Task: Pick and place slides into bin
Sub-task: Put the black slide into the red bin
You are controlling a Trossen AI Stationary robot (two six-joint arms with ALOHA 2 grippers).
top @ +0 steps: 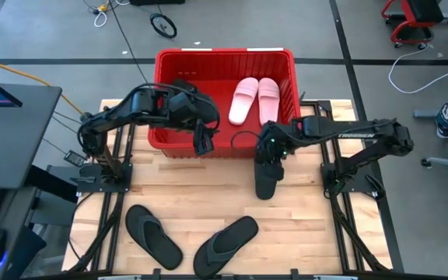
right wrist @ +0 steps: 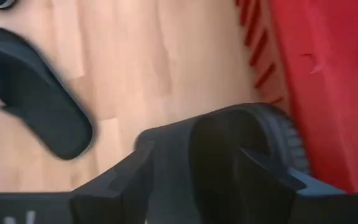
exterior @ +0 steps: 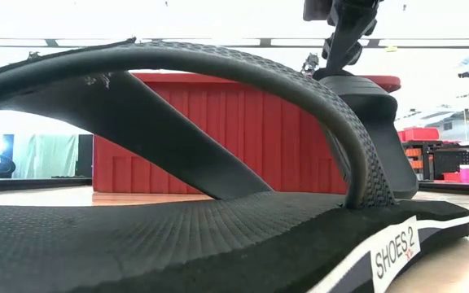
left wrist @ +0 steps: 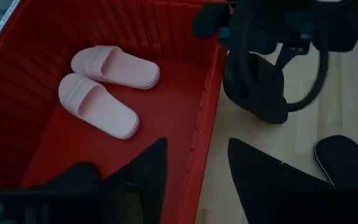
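Observation:
The red bin (top: pixel 224 62) stands at the table's far middle with two pale pink slides (top: pixel 253 99) lying in its right half; they also show in the left wrist view (left wrist: pixel 104 81). My right gripper (top: pixel 269 154) is shut on a black wide-strap slide (top: pixel 265 183) just in front of the bin's near right corner. My left gripper (top: pixel 203 141) is open and empty above the bin's near wall (left wrist: pixel 207 124), one finger on each side of it. Two black flip-flops (top: pixel 154 237) (top: pixel 225 245) lie flat near the table's front edge. My right gripper holds the black slide at its strap (right wrist: pixel 247 127), at the end nearer the bin, coming from above. The fingers (right wrist: pixel 123 180) stand on either side of the strap arch; the exact contact is hidden by the gripper. The slide (exterior: pixel 373 122) hangs tilted.
One flip-flop (exterior: pixel 177 163) lies right in front of the low camera and fills most of that view. A dark shape (left wrist: pixel 73 177) lies in the bin under my left gripper. Bare wood (top: pixel 201 183) lies between the bin and the flip-flops.

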